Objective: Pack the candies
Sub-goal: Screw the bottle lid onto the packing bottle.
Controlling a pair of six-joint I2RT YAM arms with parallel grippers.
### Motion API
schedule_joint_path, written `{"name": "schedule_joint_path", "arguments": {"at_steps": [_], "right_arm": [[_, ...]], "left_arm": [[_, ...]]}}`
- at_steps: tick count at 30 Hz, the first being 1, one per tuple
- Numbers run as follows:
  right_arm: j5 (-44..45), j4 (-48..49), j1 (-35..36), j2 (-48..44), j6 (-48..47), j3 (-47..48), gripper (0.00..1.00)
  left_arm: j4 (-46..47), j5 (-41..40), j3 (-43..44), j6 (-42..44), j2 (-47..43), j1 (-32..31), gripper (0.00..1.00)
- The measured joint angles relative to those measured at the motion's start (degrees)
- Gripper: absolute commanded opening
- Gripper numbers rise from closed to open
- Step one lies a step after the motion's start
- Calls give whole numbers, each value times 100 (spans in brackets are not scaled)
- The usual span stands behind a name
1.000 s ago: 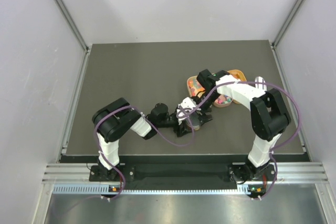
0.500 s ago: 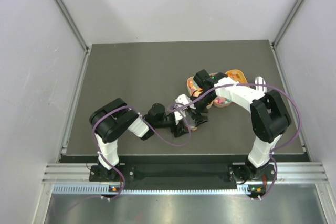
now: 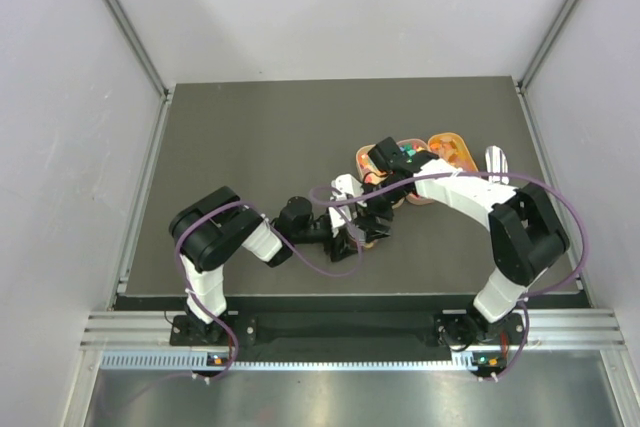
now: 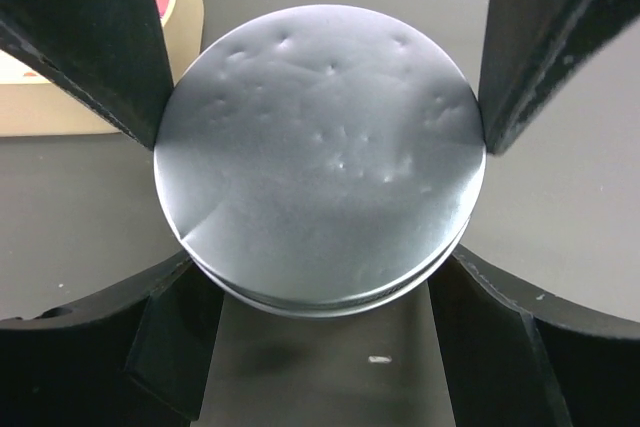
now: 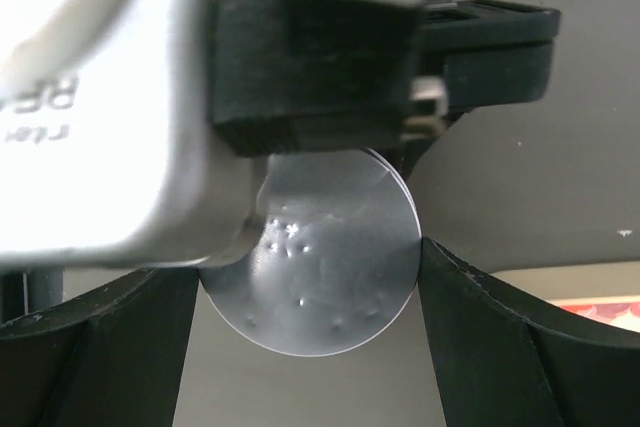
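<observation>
1. Nearest me, at the near edge of the table (image 3: 250, 137), my two arms rise from their bases and bend in toward the middle.
2. My left gripper (image 4: 320, 142) reaches in from the left and is clamped on a round silver metal lid (image 4: 320, 157). A finger presses on each side of its rim.
3. The lid hangs flat a little above the table, nearer the near edge than the far edge.
4. My right gripper (image 5: 310, 277) comes at the same lid (image 5: 320, 277) from the far side. Its fingers are closed against the rim too, so both of my grippers hold it at once. In the right wrist view, the white and black body of the left one fills the space just above.
5. Just beyond the lid sit the oval tan trays (image 3: 358, 159), right of centre and toward the far edge. The corner of one shows beside my left finger.
6. The candies (image 3: 452, 149) lie in these trays as a mix of pink, orange, red and blue-green. None are in either gripper.
7. Farthest right, a metal scoop (image 3: 495, 160) rests by the trays, near the right edge.
</observation>
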Motion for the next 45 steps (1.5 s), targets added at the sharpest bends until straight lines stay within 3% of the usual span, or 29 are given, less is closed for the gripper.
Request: {"name": "schedule_joint_path", "arguments": {"at_steps": [19, 22, 23, 26, 32, 33, 35, 45], "right_arm": [[640, 1043, 275, -337, 1624, -546, 62], [739, 1097, 310, -358, 1766, -568, 63], [763, 1128, 323, -372, 1808, -588, 65], [802, 1134, 337, -378, 1847, -590, 76], [782, 1088, 339, -382, 1751, -575, 100], [767, 1049, 339, -387, 1735, -568, 100], [750, 925, 339, -345, 1602, -549, 100], [826, 516, 361, -225, 1032, -404, 100]], "left_arm": [[-111, -90, -197, 122, -205, 153, 46], [-136, -74, -229, 133, -245, 181, 62], [-153, -72, -238, 142, -260, 188, 72], [-203, -70, -245, 162, -289, 195, 83], [-254, -50, -269, 409, -352, 197, 86], [-232, -44, -286, 483, -363, 197, 86], [-164, -24, -323, 577, -367, 195, 99], [-361, 31, -459, 581, -588, 105, 99]]}}
